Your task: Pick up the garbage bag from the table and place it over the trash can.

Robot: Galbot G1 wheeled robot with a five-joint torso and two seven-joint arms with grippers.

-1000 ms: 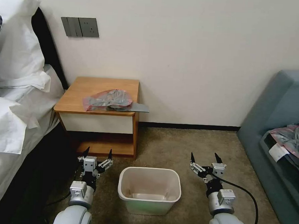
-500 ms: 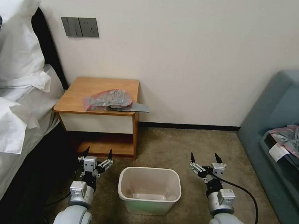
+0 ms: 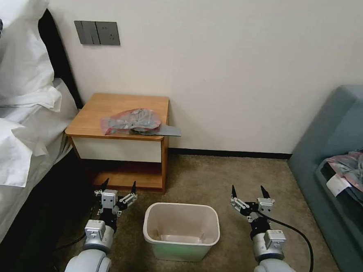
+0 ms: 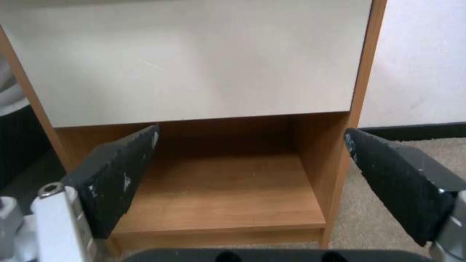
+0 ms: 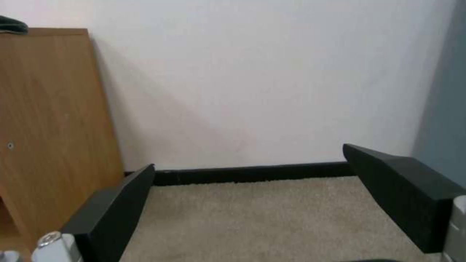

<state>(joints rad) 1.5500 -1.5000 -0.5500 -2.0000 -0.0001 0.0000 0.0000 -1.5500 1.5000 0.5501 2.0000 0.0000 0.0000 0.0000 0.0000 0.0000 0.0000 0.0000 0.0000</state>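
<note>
Flanking the trash can (image 3: 181,230), left claw (image 3: 119,186) and right claw (image 3: 248,193) hover released; garbage bag (image 3: 131,121) lies on the table (image 3: 109,107).

No change is seen between the earlier pictures and now, no shift is shown by anything in the frame, from upper left to lower right, no movement is recorded anywhere.

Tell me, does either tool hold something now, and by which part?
Nothing is held. Left tool and right tool are open beside the trash can; the garbage bag lies on the table.
</note>
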